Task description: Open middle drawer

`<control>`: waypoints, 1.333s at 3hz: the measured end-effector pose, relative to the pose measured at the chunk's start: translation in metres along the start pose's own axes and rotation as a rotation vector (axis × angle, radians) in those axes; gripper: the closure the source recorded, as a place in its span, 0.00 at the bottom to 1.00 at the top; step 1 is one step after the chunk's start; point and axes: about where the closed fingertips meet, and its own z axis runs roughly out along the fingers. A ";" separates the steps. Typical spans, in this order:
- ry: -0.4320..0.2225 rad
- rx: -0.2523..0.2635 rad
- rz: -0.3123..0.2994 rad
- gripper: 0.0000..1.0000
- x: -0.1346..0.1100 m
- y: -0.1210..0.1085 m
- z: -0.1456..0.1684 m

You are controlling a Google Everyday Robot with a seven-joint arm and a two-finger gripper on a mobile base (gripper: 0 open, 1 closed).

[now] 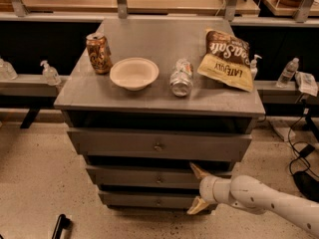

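Note:
The middle drawer (144, 177) is the grey front between the taller top drawer (124, 144) and the narrow bottom drawer (134, 199); its small round knob (159, 179) sits at the centre. My gripper (195, 189) is low at the cabinet's right. It is open, with its tan fingers spread one above the other. The upper fingertip (196, 170) lies against the middle drawer's right part, and the lower one (194, 206) is by the bottom drawer. The white arm (259, 198) comes in from the lower right. The gripper holds nothing.
On the cabinet top (149, 39) stand a drink can (98, 52), a white bowl (134, 73), a lying silver can (181, 77) and a chip bag (225, 59). Cables (304, 148) lie on the floor at the right. A black object (60, 226) is at the lower left.

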 end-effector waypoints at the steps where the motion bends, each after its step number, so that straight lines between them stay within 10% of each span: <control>1: 0.005 -0.004 0.011 0.20 0.005 -0.004 0.003; 4: 0.010 -0.028 0.012 0.70 0.007 -0.006 0.005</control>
